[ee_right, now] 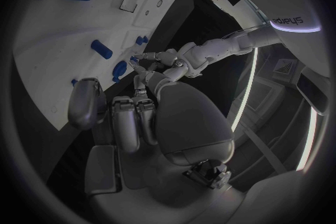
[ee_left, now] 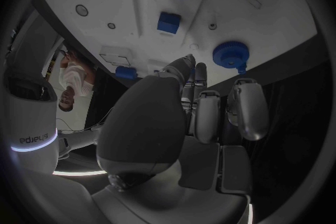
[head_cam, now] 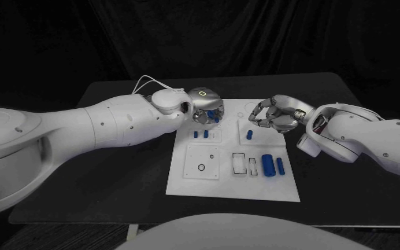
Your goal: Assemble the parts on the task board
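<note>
Fingers of left robot hand (ee_left: 203, 106) curled beside round blue part (ee_left: 229, 55), likely holding something; right robot hand's (head_cam: 277, 114) grasp unclear.

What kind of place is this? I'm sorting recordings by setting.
Probably a robotics lab or test cell: a black table against dark curtains, a white task board with blue parts, and the left hand and right hand over its far end.

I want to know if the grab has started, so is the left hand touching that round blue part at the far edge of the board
Cannot tell. In the left wrist view the left hand has fingertips close to the round blue part, without plain contact or a plain gap.
</note>
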You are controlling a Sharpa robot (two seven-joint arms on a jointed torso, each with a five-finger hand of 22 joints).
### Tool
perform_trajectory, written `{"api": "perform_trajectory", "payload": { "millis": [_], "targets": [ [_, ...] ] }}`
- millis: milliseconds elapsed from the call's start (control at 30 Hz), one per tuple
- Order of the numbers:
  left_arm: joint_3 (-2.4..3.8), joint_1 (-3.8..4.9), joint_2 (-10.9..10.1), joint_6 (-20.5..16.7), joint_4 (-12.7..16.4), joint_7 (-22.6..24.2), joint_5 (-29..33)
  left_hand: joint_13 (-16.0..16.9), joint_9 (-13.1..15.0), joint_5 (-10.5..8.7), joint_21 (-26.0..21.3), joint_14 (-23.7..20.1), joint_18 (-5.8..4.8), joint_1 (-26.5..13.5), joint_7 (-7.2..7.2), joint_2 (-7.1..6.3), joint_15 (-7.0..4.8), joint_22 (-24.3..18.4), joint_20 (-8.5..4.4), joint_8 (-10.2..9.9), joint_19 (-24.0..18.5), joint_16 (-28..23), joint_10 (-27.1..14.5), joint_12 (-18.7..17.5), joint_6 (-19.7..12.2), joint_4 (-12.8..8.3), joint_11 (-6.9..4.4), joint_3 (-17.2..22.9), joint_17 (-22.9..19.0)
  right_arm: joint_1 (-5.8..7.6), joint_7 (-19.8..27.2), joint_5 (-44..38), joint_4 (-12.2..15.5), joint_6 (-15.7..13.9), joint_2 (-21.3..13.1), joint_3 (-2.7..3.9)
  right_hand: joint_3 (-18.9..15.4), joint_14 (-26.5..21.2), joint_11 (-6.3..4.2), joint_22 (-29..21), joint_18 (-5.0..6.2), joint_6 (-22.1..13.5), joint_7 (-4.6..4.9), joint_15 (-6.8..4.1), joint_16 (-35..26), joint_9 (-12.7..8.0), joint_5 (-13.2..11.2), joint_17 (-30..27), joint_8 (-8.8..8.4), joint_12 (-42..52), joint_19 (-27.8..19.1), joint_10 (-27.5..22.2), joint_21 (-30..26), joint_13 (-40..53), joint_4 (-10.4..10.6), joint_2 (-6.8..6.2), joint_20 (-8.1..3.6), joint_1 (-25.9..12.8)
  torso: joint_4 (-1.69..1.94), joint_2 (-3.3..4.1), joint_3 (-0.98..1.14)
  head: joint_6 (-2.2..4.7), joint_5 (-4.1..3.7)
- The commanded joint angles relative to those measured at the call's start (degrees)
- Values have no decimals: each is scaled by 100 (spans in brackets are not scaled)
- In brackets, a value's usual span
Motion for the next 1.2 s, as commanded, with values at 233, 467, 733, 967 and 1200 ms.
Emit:
{"api": "perform_trajectory", "payload": {
  "millis": [233, 467, 733, 967, 1200],
  "targets": [
    [7, 196, -413, -20, 308, -62, 3, -22, 95, -48, -56, -12, 29, -84, -10, -29, -29, 947, -27, 4, 1, -21, 59, -71, 31, -13, -4, 6, -63, -14, -82, -25, 15, 4, -25, 3, -4, 605, -38, 802, 92, 24, -4, -38, 14, -6, 25, 1510, -14, 8, -21, 607, -17, 1507, -36, -18, -10, 56, 9, -5, 7, -1, -25],
    [6, 221, -555, 156, 324, -98, 3, -59, 107, -84, -87, -28, 33, -100, -9, -45, -22, 940, -23, -44, -15, -48, 33, -162, -25, -13, 10, 31, -100, -18, -96, -25, 2, 37, -23, 3, -4, 605, -38, 801, 93, 31, -5, -38, 14, -8, 26, 1510, -13, 8, -23, 607, -22, 1507, -40, -26, -11, 56, 1, -3, 9, -1, 6],
    [5, 220, -494, 420, 213, -92, 3, -71, 111, -97, -118, -39, 38, -95, -12, -42, -19, 932, -21, -64, -28, -63, 34, -190, -47, -18, 7, 48, -126, -43, -99, -25, -17, 76, 6, 3, -2, 605, -39, 802, 92, 33, -5, -38, 14, -9, 27, 1510, -12, 8, -22, 607, -21, 1507, -42, -26, -11, 58, 8, -3, 3, -1, 8],
    [4, 199, -487, 595, 147, -117, 3, -77, 114, -103, -125, -46, 39, -96, -12, -39, -18, 930, -19, -75, -32, -72, 37, -206, -59, -19, 7, 57, -141, -50, -110, -25, -27, 91, -4, 3, -2, 605, -39, 802, 92, 33, -5, -38, 14, -9, 27, 1510, -12, 8, -22, 607, -21, 1507, -42, -26, -11, 58, 16, 2, -2, -1, -4],
    [3, 168, -433, 620, 66, -148, 3, -87, 117, -110, -139, -51, 41, -101, -8, -39, -15, 928, -18, -91, -39, -78, 29, -231, -78, -20, 14, 65, -148, -53, -118, -25, -43, 113, 10, 3, -2, 605, -39, 802, 92, 33, -5, -38, 14, -9, 27, 1510, -12, 8, -22, 607, -21, 1507, -42, -26, -11, 58, 15, 11, -9, -1, 7]
  ]
}}
